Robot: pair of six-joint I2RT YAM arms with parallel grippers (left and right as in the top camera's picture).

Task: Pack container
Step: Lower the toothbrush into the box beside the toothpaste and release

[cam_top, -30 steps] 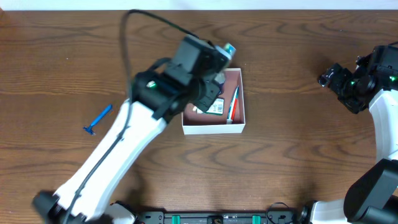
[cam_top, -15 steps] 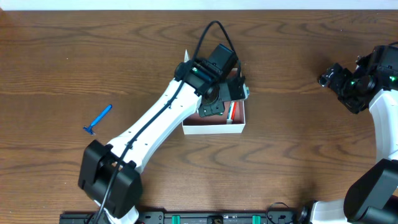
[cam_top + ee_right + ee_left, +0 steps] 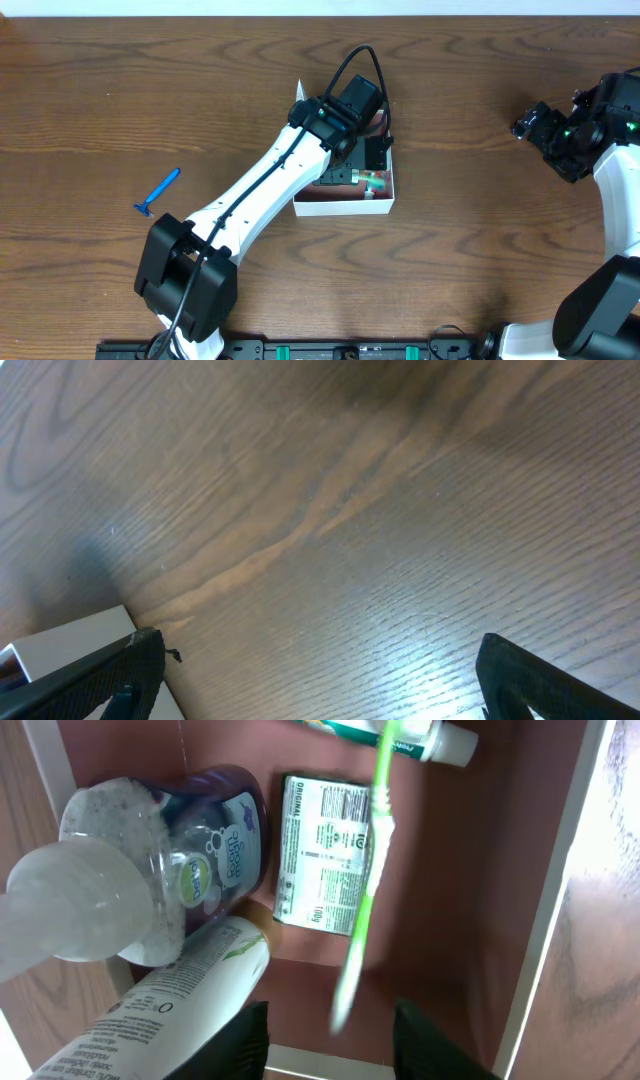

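Note:
The container [image 3: 340,207] is a shallow white box with a pinkish-brown inside [image 3: 548,910]. It holds a purple soap pump bottle [image 3: 205,850], a white tube [image 3: 175,1005], a green-and-white soap packet [image 3: 318,855] and a toothpaste tube [image 3: 400,734]. A green toothbrush [image 3: 362,900], blurred, is across the packet and also shows in the overhead view [image 3: 376,182]. My left gripper [image 3: 335,1048] is open above the box, and the brush's near end is just in front of the gap. My right gripper [image 3: 545,130] is open and empty over bare wood [image 3: 330,680].
A blue razor [image 3: 157,192] lies on the wooden table far left of the box. My left arm [image 3: 260,200] slants over the box's left part. A white edge [image 3: 70,645] shows at the lower left of the right wrist view.
My left arm swung down over the box with the toothbrush and opened. The toothbrush is now out of the jaws, inside the box. The right arm has not moved.

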